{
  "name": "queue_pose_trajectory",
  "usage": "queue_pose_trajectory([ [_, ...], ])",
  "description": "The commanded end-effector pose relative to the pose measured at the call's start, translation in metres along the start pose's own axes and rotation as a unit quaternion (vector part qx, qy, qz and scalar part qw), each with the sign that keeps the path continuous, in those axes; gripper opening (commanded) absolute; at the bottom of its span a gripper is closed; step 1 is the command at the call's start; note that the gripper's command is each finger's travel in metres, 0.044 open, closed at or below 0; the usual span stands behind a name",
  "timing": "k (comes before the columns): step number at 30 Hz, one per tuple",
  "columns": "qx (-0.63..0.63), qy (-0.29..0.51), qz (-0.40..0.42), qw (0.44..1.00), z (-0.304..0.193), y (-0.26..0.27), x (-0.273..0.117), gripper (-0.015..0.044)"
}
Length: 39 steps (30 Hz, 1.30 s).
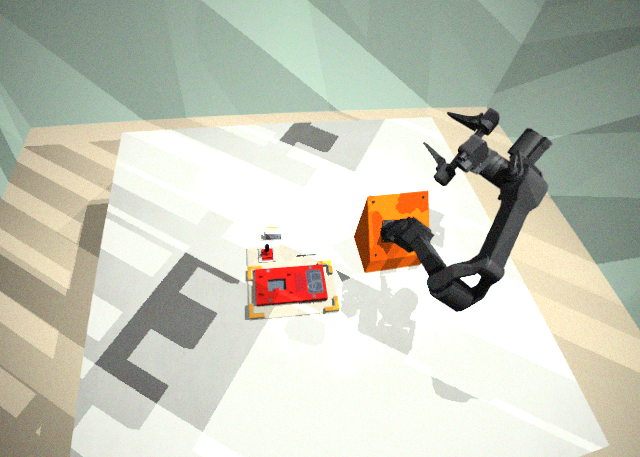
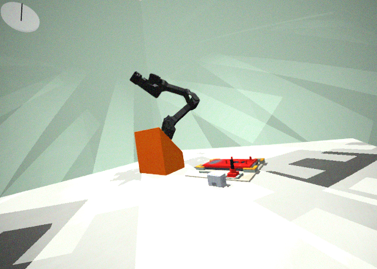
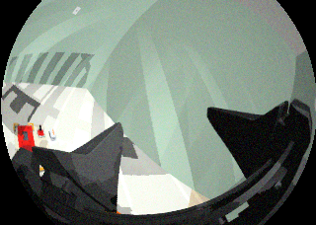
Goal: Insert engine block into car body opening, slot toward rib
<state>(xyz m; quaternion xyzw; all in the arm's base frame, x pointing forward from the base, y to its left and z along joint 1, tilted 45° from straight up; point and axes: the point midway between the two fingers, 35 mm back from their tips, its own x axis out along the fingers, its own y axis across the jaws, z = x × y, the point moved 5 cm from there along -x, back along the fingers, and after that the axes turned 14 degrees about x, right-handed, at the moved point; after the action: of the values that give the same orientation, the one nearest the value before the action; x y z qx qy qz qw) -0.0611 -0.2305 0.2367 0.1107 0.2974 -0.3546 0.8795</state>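
Note:
The engine block (image 1: 271, 233) (image 2: 217, 179) (image 3: 52, 134) is a small light grey block. It stands on the table beside the base board, with a dark notch low on the side facing the exterior camera. The red car body (image 1: 297, 298) (image 2: 222, 165) (image 3: 29, 145) lies flat on the board. Its rectangular opening (image 1: 277, 284) shows grey inside; the rib cannot be made out. My gripper (image 1: 436, 127) (image 3: 166, 120) is open and empty, raised high and well away from block and car body. In the exterior view its fingers cannot be made out.
The orange pedestal (image 1: 398, 201) (image 2: 152, 153) carries the arm beside the car body. A red part with an upright black stick (image 1: 266, 254) (image 2: 232, 172) (image 3: 40, 132) stands between block and car body. A thin dark rod (image 1: 306, 255) lies nearby. Yellow corner brackets (image 1: 336, 304) surround the car body.

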Motion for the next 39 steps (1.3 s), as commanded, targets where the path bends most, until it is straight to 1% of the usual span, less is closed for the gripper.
queue_pose_trajectory([
  [1, 0.000, 0.000, 0.000, 1.000, 0.000, 0.000, 0.000, 0.0426],
  [2, 0.002, 0.000, 0.002, 1.000, 0.000, 0.000, 0.001, 0.0440],
  [9, 0.081, 0.023, 0.068, 0.994, 0.011, 0.001, 0.034, 0.0440],
  [19, 0.180, 0.084, 0.158, 0.967, 0.027, 0.015, 0.088, 0.0440],
  [31, 0.262, 0.191, 0.229, 0.918, 0.039, 0.053, 0.151, 0.0440],
  [39, 0.329, 0.280, 0.245, 0.868, 0.044, 0.085, 0.191, 0.0440],
])
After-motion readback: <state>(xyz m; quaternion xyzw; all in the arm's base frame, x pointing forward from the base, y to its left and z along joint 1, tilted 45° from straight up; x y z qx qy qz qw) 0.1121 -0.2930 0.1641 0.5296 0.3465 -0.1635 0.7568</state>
